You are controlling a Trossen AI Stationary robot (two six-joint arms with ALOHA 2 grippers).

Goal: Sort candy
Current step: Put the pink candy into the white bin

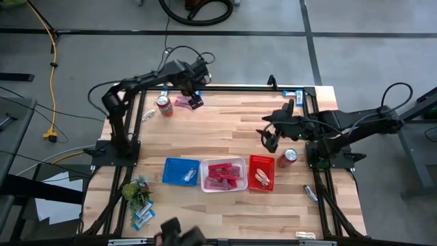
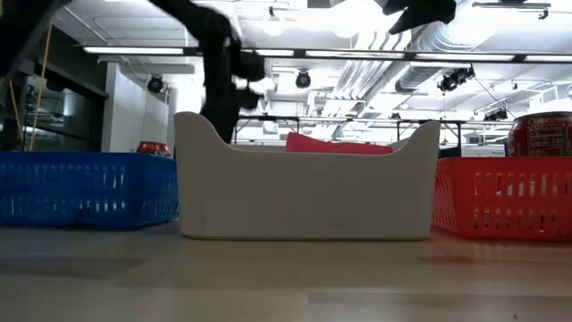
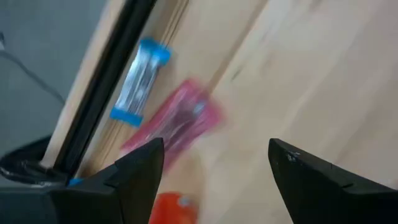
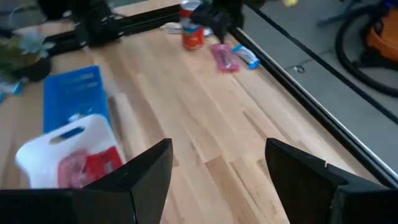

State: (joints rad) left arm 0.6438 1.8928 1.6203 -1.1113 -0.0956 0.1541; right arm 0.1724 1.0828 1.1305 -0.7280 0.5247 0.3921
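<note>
A pink candy (image 3: 180, 124) lies at the counter's (image 1: 225, 130) far edge beside a blue bar (image 3: 138, 81). The left gripper (image 3: 214, 163) hovers above it, fingers wide; centre, then descend squarely. The right gripper (image 4: 214, 168) waits wide mid-counter.

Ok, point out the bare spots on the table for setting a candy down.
Bare wood spans the middle, between the pink candy by the left pincer and the white tray. Crowded: the tray row, blue tray to red tray.

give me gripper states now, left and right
left gripper: open, empty, above the pink candy.
right gripper: open, empty, over bare table.
</note>
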